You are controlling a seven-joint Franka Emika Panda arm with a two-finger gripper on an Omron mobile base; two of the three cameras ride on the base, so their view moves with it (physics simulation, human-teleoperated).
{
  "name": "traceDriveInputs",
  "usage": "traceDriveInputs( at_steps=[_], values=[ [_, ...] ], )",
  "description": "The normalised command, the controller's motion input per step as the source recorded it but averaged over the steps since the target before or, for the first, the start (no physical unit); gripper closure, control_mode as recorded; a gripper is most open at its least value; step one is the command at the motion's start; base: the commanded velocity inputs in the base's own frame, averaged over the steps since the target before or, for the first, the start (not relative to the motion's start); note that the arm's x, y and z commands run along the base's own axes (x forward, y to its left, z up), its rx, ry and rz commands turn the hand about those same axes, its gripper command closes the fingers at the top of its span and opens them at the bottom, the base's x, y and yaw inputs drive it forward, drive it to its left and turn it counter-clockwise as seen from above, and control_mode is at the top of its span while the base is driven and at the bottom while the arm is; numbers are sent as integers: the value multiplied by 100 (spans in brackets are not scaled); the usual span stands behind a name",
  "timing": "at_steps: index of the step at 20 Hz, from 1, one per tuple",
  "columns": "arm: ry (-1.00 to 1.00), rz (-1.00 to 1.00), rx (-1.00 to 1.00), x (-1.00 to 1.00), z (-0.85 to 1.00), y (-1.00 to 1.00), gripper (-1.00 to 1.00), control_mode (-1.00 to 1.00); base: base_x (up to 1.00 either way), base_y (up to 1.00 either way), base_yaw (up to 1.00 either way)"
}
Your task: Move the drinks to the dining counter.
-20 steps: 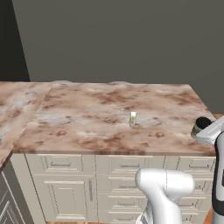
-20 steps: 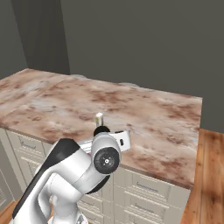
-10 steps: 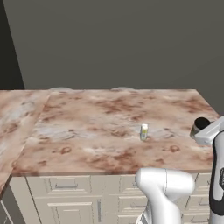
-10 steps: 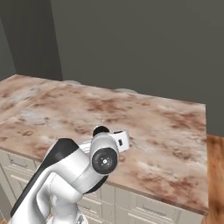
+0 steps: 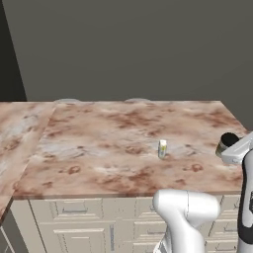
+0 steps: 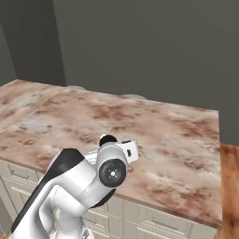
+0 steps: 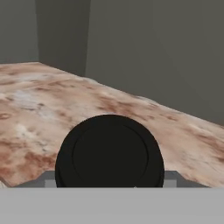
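The cup, tan-brown with a black lid, sits between my gripper's fingers, and the lid faces the hand camera. In the left base view the cup hangs over the dining counter, held by the gripper. In the right base view its black lid peeks out above the arm. The white carton stands upright on the counter's front half, well left of the cup. Below the hand lies the veined stone top.
Cream panelled drawers run under the counter's front edge. A same-stone worktop joins on the left. A dark grey wall stands behind. Wooden floor lies past the counter's right end.
The base has driven, so the whole scene shifted: the counter sits nearer and the carton shows further right in the left base view. The cup stays in the gripper.
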Motion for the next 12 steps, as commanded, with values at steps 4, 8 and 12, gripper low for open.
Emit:
traceDriveInputs(
  at_steps=[4, 8, 12],
  values=[
    [0, 0, 0, 0, 0, 0, 100, 100, 0, 0, 0],
    [4, 0, 0, 3, 0, 0, 100, -100, 0, 0, 0],
    [13, 0, 0, 21, 0, 0, 100, -100, 0, 0, 0]
  ],
)
